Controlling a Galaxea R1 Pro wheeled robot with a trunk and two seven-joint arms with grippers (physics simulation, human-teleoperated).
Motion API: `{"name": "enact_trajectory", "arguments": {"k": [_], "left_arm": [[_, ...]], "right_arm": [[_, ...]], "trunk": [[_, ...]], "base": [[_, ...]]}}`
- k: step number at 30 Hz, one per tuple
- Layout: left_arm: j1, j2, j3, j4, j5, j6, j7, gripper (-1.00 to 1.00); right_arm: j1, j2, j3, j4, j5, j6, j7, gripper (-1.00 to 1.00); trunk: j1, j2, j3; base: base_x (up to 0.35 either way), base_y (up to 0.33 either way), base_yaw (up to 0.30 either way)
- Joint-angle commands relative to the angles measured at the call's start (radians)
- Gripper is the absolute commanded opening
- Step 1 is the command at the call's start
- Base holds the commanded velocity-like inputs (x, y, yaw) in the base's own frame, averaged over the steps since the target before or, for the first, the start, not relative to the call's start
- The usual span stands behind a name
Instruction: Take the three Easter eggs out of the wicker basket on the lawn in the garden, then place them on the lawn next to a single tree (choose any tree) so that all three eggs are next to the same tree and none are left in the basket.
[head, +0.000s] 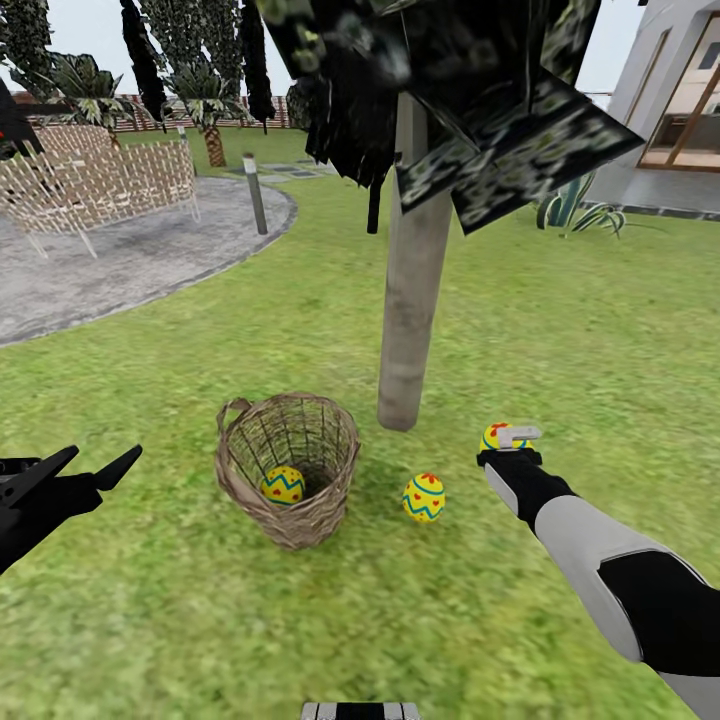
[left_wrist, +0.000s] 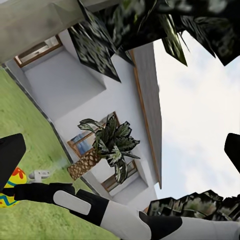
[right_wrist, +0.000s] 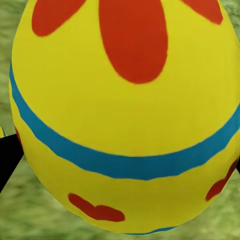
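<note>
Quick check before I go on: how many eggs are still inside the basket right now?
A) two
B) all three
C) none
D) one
D: in the head view one egg lies in the basket, a second egg sits on the grass near the tree trunk, and the third egg is at the right gripper.

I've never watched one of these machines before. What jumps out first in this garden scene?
Probably the bright yellow Easter eggs: one sits inside the wicker basket on the lawn, one lies on the grass to the right of the basket, in front of the tree, and a third sits at the right gripper, looming huge in the right wrist view. The tree's pale trunk rises just behind the basket, under dark angular leaves.
</note>
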Motion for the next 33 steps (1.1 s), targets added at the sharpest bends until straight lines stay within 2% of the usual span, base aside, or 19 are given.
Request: {"name": "enact_trajectory", "arguments": {"k": [1,14,33], "left_arm": [[0.000,0.000,0.000,0.000,0.003,0.008,0.000,1.00],[0.000,-0.001,-0.002,0.001,0.003,0.006,0.000,1.00],[0.000,-0.003,-0.005,0.001,0.002,0.006,0.001,1.00]], "right_arm": [[0.000,-0.001,0.008,-0.002,-0.012,0.005,-0.004,-1.00],[0.000,-0.001,0.008,-0.003,-0.012,0.005,-0.003,-1.00],[0.000,-0.001,0.008,-0.002,-0.012,0.004,-0.002,-1.00]], "trunk": [[0.004,-0.008,-0.004],[0.053,-0.098,-0.045],[0.062,-0.103,-0.118]], "base": [[0.000,0.000,0.000],[0.000,0.000,0.000],[0.000,0.000,0.000]]}}
